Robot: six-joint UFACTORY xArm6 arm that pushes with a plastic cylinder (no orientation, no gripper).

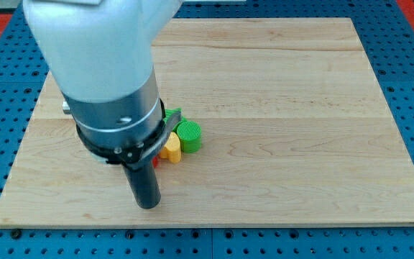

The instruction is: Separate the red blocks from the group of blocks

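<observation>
A broad pale grey-white arm housing narrows into a grey metal collar, a black ring, then a dark rod ending at my tip.

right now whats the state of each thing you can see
my tip: low on the board, at the view's bottom-left of the cluster
green cylinder: in the cluster, touching the yellow block
yellow block: partly hidden by the arm
red block: only a sliver shows
wooden board: flat

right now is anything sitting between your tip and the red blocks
Nothing visible does. My tip sits at the view's bottom-left of the cluster, and only a sliver of red block shows beside the rod, apparently touching it. The yellow block and green cylinder lie beyond it, toward the view's upper right. My arm hides the rest.
</observation>
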